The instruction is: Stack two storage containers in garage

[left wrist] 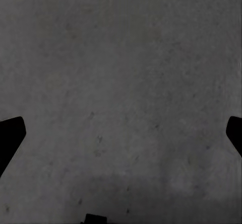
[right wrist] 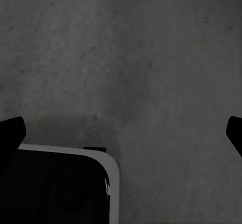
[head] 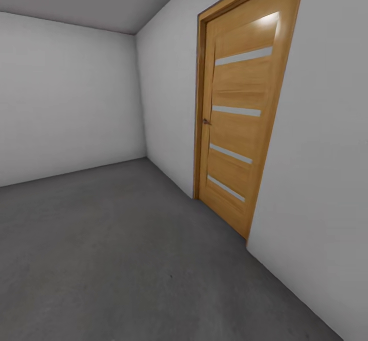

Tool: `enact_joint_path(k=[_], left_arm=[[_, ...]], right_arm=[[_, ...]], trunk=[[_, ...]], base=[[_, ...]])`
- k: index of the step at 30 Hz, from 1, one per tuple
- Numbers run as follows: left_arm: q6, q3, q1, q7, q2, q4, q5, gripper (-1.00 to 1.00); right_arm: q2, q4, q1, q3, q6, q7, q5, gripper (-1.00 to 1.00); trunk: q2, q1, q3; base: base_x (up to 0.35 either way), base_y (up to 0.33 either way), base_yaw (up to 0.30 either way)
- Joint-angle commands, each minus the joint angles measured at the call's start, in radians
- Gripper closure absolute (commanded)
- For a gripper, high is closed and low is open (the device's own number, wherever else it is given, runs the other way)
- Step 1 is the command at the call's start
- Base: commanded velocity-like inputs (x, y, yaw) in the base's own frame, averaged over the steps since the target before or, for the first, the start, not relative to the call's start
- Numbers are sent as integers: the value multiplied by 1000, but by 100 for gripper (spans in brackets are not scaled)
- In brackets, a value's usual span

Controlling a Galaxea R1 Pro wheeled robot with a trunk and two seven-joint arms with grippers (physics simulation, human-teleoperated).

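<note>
Garage floor (head: 117,259) lies beside a wooden door (head: 240,111); left claw (left wrist: 121,133) and right claw (right wrist: 121,133) gape wide, grasping nothing.

The rough concrete floor (head: 112,259) is dark grey and speckled, the plain walls (head: 66,100) pale grey, and the orange-brown wooden door (head: 240,121) carries four frosted pale stripes.

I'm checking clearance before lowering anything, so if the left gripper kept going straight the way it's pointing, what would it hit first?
Most likely the floor: the left gripper is open, and between its fingertips the left wrist view has just dark grey speckled concrete. How far off is unclear.
</note>
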Motion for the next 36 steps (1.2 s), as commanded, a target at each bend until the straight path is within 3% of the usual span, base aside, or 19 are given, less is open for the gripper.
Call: enact_joint_path(k=[1, 5, 7, 8, 10, 11, 13, 20, 25, 29, 33, 36], left_arm=[[37, -23, 0, 2, -17, -40, -3, -100], [83, -99, -15, 5, -65, -126, -23, -100], [93, -121, -57, 4, -109, -173, -39, -100], [96, -126, -89, 4, -114, -186, -49, -100], [108, -131, -151, 4, -114, -194, -68, -100], [139, -134, -214, 6, -114, -197, -79, -100], [185, -135, -283, 8, -114, -199, -84, -100], [216, -136, -389, 9, -114, -199, -87, -100], [221, -135, -432, 10, -114, -193, -90, -100], [224, -135, -481, 10, -114, -135, -91, -100], [236, -135, -586, 10, -114, 48, -90, -100], [240, -133, -631, 10, -114, 141, -89, -100]], right_arm=[[0, 0, 0, 0, -4, 0, 1, -100], [0, 0, 0, 0, -3, 0, 1, -100], [0, 0, 0, 0, -2, 0, 1, -100], [0, 0, 0, 0, -2, 0, 2, -100], [0, 0, 0, 0, -2, 0, 2, -100], [0, 0, 0, 0, -3, 0, 2, -100], [0, 0, 0, 0, -3, 0, 2, -100], [0, 0, 0, 0, -3, 0, 2, -100], [0, 0, 0, 0, -2, 0, 2, -100], [0, 0, 0, 1, -2, 0, 3, -100], [0, 0, 0, 2, 0, 0, 4, -100], [0, 0, 0, 2, 0, 1, 4, -100]], trunk=[[0, 1, -1], [0, 1, -1], [0, 1, -1], [0, 1, -1], [0, 1, -1], [0, 1, -1], [0, 1, -1], [0, 1, -1], [0, 1, -1], [0, 1, -1], [0, 1, -1], [0, 1, -1]], base=[[327, 12, -5], [327, 5, -2], [327, 1, -1], [327, 1, 0], [327, 0, 0], [327, 0, 0], [327, 0, 0], [327, 0, 0], [328, 0, 0], [329, 0, 0], [330, 0, 0], [330, 0, 0]])
